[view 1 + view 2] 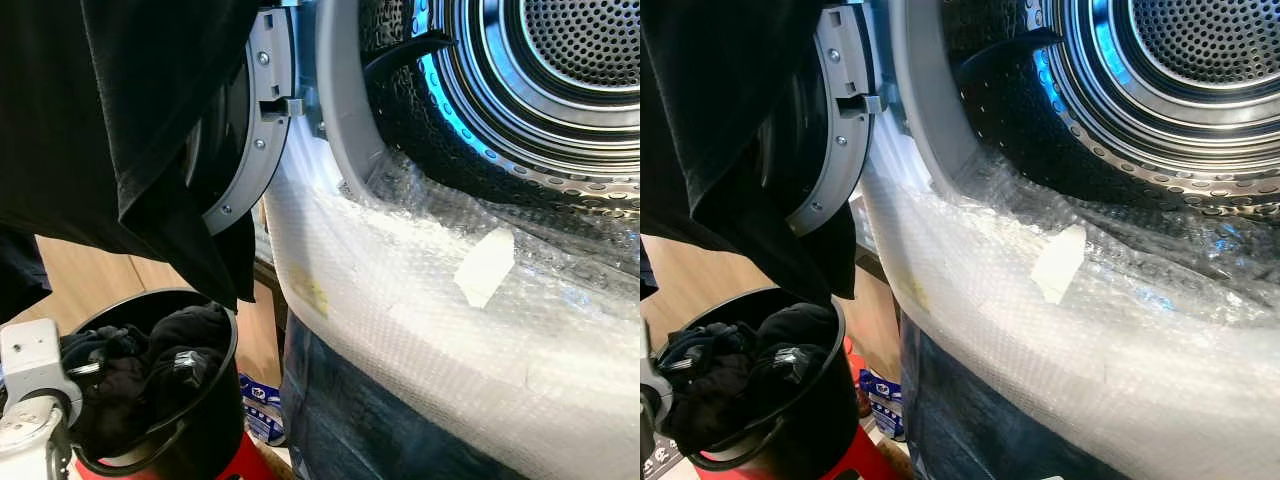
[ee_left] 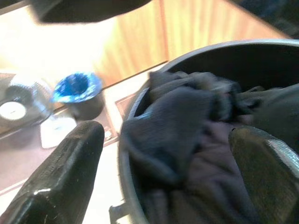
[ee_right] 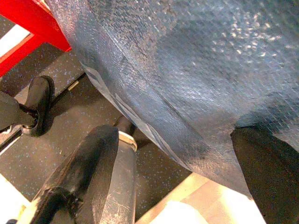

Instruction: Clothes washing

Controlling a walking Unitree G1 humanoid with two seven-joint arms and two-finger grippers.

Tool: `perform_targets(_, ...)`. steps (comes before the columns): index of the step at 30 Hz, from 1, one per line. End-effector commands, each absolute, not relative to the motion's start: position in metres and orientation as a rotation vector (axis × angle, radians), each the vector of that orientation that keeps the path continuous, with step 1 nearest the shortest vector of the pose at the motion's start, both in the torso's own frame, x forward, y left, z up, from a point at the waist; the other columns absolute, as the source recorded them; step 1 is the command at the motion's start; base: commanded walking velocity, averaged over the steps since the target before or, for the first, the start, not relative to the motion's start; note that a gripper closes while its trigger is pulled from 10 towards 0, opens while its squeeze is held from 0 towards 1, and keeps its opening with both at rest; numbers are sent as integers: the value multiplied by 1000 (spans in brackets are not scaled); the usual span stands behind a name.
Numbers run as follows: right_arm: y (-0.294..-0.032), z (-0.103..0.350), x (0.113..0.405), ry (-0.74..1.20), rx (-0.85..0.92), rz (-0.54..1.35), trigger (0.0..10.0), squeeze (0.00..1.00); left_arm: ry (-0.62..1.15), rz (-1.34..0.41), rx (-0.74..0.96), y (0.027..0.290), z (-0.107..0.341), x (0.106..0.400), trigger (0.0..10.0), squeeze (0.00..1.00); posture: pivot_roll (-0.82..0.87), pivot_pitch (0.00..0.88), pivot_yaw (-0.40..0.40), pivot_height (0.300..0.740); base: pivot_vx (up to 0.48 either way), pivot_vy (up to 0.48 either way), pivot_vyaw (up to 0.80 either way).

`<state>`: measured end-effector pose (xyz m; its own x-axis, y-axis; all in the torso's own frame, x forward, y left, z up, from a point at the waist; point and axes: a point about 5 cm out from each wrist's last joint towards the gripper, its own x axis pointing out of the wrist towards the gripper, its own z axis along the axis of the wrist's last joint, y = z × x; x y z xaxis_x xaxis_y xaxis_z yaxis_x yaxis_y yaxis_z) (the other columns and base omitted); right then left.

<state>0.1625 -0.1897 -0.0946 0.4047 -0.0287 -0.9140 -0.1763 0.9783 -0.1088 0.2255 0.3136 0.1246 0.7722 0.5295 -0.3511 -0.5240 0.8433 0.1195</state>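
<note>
The washing machine's steel drum (image 1: pixel 560 60) stands open at the upper right, its grey door (image 1: pixel 255 130) swung to the left. A large black garment (image 1: pixel 130 120) hangs down from above the frame in front of the door. Below it a black bucket (image 1: pixel 215 400) holds a heap of dark clothes (image 1: pixel 150 370). My left arm's white wrist (image 1: pixel 30 385) sits at the bucket's near side. In the left wrist view my left gripper (image 2: pixel 168 135) is open just above the dark clothes (image 2: pixel 187 140). My right gripper (image 3: pixel 175 135) is open, low down beside the machine's dark front (image 3: pixel 187 70).
Bubble wrap (image 1: pixel 420 300) with a strip of pale tape (image 1: pixel 485 265) covers the machine's front below the opening. The bucket rests on a red stool (image 1: pixel 245 462). Wooden panels (image 1: pixel 90 275) lie behind it. A blue-rimmed pot (image 2: pixel 77 88) stands on the floor beyond the bucket.
</note>
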Motion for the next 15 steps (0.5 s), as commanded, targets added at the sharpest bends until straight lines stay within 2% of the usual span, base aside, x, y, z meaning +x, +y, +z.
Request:
perform_targets(1,-186,-93,168,1134,-199,102,10000,0,378,617,3,328,123,222,10000,0,239,0,18,740,0,0,0)
perform_targets(2,-185,-93,169,1131,-199,102,10000,0,378,625,0,331,122,222,10000,0,239,0,18,740,0,0,0)
perform_targets(6,-185,-92,171,1123,-198,101,10000,0,272,342,42,304,140,240,10000,0,238,0,19,740,0,0,0)
perform_targets(13,-185,-91,172,1116,-196,101,10000,0,206,253,78,287,155,243,10000,0,239,0,20,740,0,0,0)
perform_targets(14,-185,-91,172,1115,-197,102,10000,0,201,211,90,282,156,242,10000,1000,242,0,20,740,0,0,0)
perform_targets(15,-185,-91,172,1115,-197,102,10000,0,201,211,90,282,156,242,10000,1000,242,0,20,740,0,0,0)
